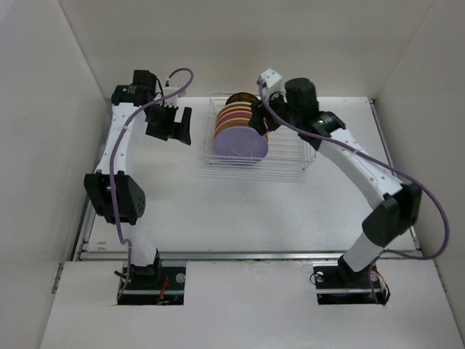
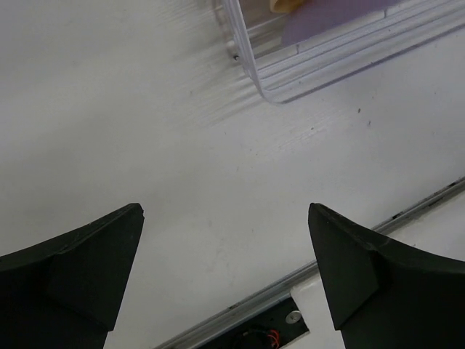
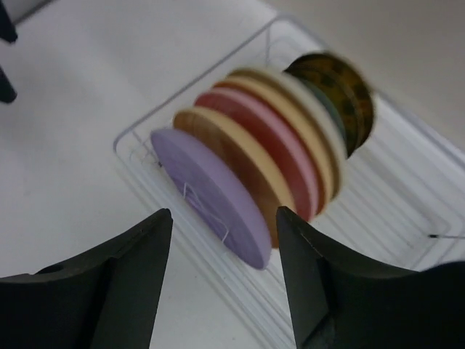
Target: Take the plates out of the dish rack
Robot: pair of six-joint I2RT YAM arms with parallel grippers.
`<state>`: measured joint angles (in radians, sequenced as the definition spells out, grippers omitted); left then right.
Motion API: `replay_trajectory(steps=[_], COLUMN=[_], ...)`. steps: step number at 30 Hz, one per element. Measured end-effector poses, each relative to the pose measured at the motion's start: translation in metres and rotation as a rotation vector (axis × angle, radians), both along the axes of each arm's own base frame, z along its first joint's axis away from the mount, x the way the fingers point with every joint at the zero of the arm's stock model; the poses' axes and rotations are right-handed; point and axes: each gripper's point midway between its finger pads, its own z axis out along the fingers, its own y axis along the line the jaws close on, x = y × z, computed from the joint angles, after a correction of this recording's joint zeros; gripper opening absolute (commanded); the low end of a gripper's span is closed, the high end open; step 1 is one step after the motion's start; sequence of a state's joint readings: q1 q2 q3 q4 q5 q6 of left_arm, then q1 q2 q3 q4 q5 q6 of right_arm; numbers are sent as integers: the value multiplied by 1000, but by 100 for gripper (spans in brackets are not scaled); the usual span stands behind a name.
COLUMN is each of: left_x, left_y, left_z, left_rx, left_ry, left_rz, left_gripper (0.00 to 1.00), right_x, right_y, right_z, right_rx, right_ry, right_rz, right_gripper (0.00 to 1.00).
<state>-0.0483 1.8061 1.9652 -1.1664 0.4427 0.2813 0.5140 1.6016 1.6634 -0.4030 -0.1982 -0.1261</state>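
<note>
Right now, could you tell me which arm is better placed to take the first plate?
Right, probably: the right tool, open, is at the rack, aimed at the lavender plate. The left tool, also open, hangs over table beside the rack.

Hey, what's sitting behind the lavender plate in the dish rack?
Behind the lavender plate stand a tan plate, a pink plate, a cream plate, then a dark patterned plate. Only rims show; faces are covered.

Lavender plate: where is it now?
Lavender plate: upright in the dish rack, near end of the plate row, rear centre in top view; open right gripper hovers beside it.
</note>
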Motion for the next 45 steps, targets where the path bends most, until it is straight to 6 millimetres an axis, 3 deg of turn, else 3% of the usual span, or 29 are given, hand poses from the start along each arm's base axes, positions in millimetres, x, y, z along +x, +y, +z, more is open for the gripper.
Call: replay_trajectory(steps=[4, 5, 7, 12, 17, 20, 32, 36, 38, 39, 42, 45], left_x=[17, 21, 27, 32, 34, 35, 43, 48, 47, 47, 47, 42], left_y=[-17, -19, -24, -42, -50, -51, -50, -49, -48, -48, -47, -46], left_z=[-31, -38, -52, -80, -95, -97, -94, -91, -92, -92, -94, -102], left_rx=[19, 30, 50, 76, 81, 89, 110, 120, 124, 126, 128, 133], left_ry=[63, 76, 101, 153, 183, 185, 158, 139, 139, 139, 143, 166], left_rz=[-21, -22, -31, -58, -56, -52, -37, -32, -31, -30, -30, -30], left_gripper=[77, 69, 67, 64, 62, 53, 55, 55, 55, 55, 59, 60], right_x=[5, 5, 3, 10, 12, 12, 17, 26, 33, 39, 45, 48], right_y=[26, 28, 30, 28, 27, 28, 29, 31, 32, 30, 20, 14], right_z=[-90, -105, -119, -109, -105, -102, -92, -103, -112, -112, -112, -112], right_rx=[-138, -164, -193, -200, -203, -206, -207, -223, -242, -254, -305, -343], right_ry=[169, 195, 224, 188, 177, 171, 129, 138, 136, 117, 88, 71], right_rz=[81, 88, 92, 70, 61, 58, 38, 23, 15, 3, -15, -34], right_gripper=[58, 57, 57, 55, 55, 55, 51, 36, 16, 12, 2, 0])
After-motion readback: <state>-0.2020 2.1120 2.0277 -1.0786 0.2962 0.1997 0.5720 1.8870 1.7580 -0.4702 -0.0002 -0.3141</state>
